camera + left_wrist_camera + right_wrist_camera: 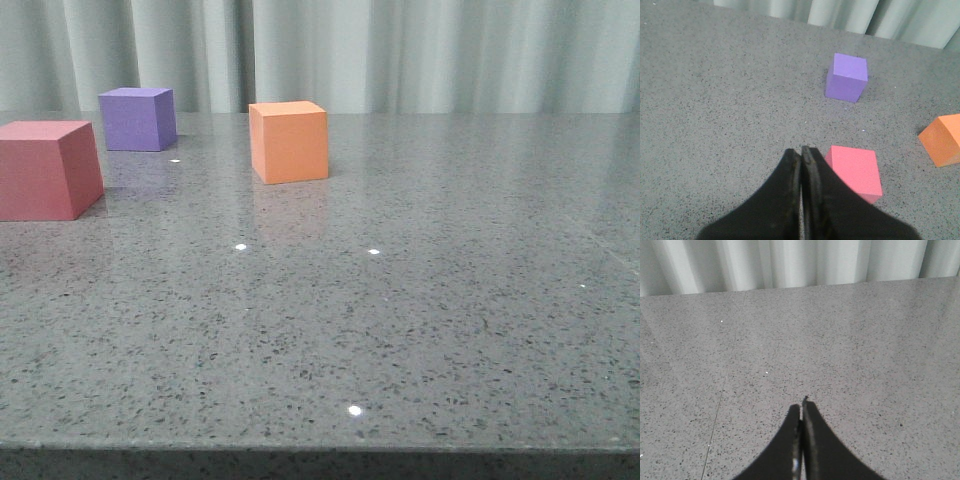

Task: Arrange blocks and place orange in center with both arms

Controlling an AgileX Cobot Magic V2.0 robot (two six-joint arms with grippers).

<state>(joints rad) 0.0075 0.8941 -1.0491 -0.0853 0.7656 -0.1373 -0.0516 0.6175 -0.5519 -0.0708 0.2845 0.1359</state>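
Three cubes stand on the grey speckled table (400,300). The red-pink cube (45,168) is at the left edge, the purple cube (138,118) behind it, the orange cube (289,141) further right. Neither arm shows in the front view. In the left wrist view my left gripper (801,150) is shut and empty, above the table, with the red-pink cube (856,171) just beside its tips, the purple cube (847,77) beyond and the orange cube (943,139) at the frame edge. My right gripper (802,405) is shut and empty over bare table, no cube in its view.
A pale pleated curtain (400,50) hangs behind the table's far edge. The table's front edge (320,447) runs along the bottom of the front view. A thin seam line (715,425) crosses the tabletop in the right wrist view.
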